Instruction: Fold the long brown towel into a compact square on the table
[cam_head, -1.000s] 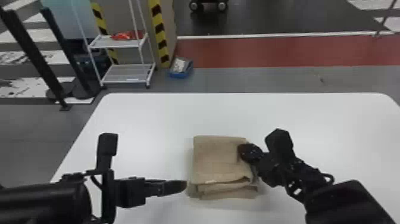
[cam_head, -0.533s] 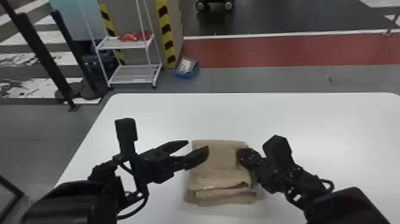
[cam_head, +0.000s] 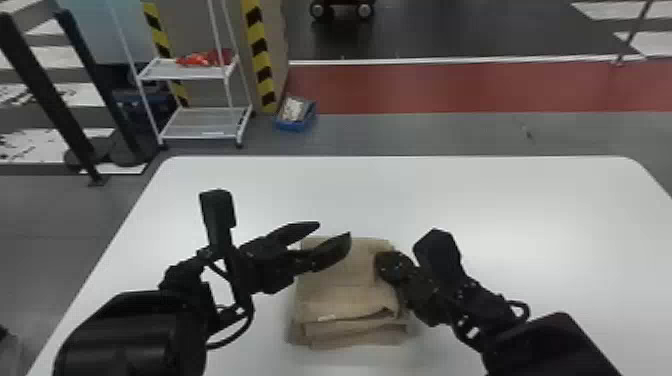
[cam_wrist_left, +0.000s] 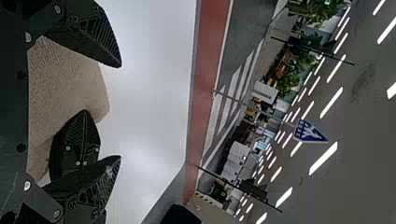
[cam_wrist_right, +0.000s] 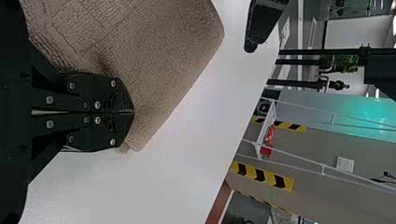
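I see the brown towel (cam_head: 345, 300) folded into a small, thick stack on the white table (cam_head: 525, 200). Its layers show on the side near the robot, and they are a bit uneven. A tiny pale tag (cam_head: 327, 317) is on that side, too small to read.

The left gripper (cam_head: 334, 230) is over the towel's far left part, with its two black fingers spread apart and nothing between them. The right gripper (cam_head: 384, 264) is at the towel's right side, its fingers closed together. I can't tell if a bit of cloth is pinched in there.

Past the table is a white rack (cam_head: 200, 122) with a red thing (cam_head: 202, 58) on it. A blue bin (cam_head: 295, 120) is on the floor near it. The left wrist view shows a blue sign (cam_wrist_left: 310, 131) with white marks.
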